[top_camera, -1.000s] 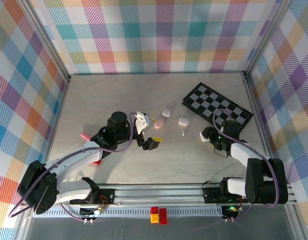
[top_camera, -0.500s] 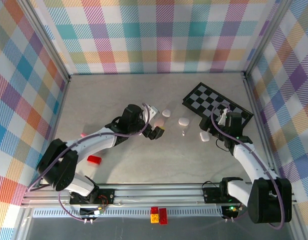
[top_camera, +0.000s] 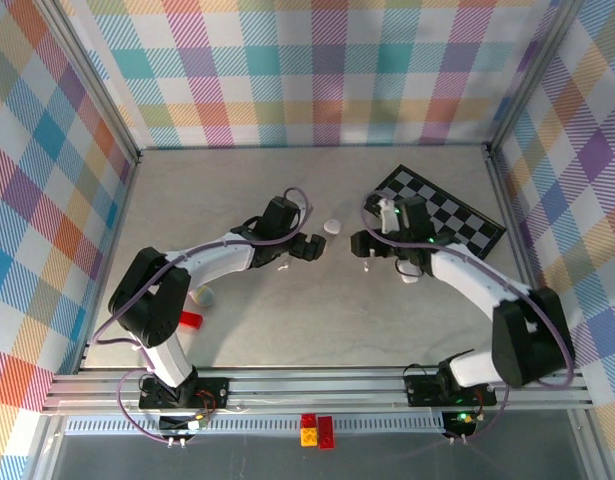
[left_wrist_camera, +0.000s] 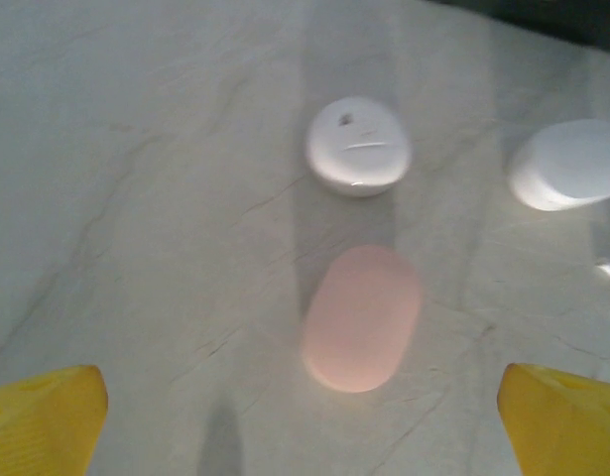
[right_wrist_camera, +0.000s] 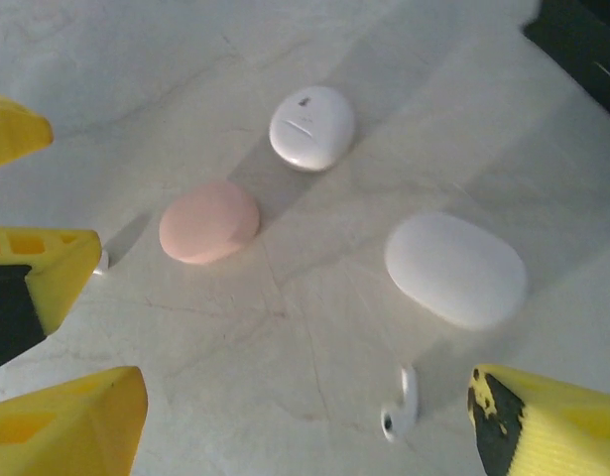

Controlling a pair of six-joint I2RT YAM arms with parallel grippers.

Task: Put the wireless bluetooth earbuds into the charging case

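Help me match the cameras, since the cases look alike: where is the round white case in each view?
Top external: the round white case sits near picture centre, left of the chessboard.
Left wrist: upper middle.
Right wrist: upper middle.
Shared landmark: the pink oval case lies beside it in both wrist views.

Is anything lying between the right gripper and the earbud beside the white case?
Nothing visible does. The earbud lies on bare table just ahead of the open right gripper, next to the white case.
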